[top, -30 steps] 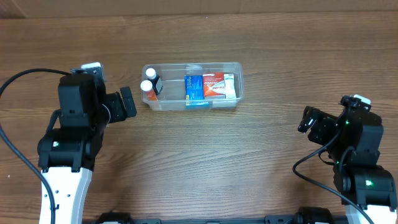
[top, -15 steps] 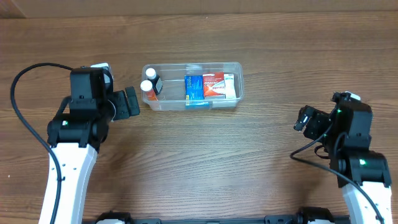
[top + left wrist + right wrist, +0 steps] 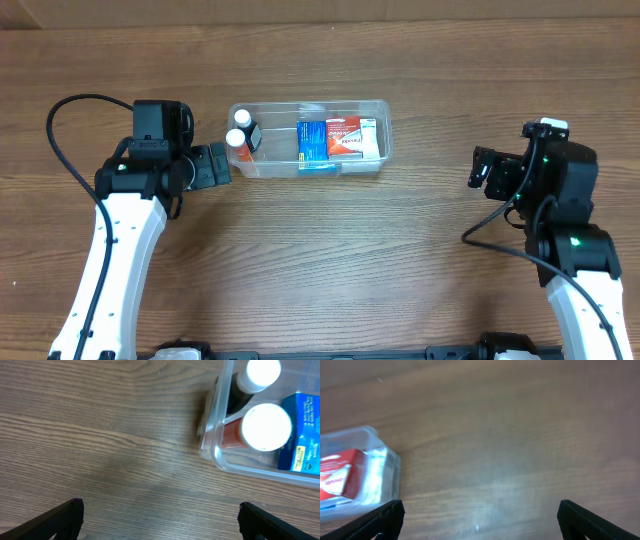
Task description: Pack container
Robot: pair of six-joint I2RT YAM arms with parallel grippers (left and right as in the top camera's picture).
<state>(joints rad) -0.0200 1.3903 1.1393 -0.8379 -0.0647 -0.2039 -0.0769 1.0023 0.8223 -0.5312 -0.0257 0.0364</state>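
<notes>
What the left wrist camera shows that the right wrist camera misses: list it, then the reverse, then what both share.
Only the left wrist view: a dark bottle and an orange bottle, both white-capped, standing at one end of the container. Only the right wrist view: the red box at the container's other end. Both: part of the clear container's wall and the bare wooden table beside it.
</notes>
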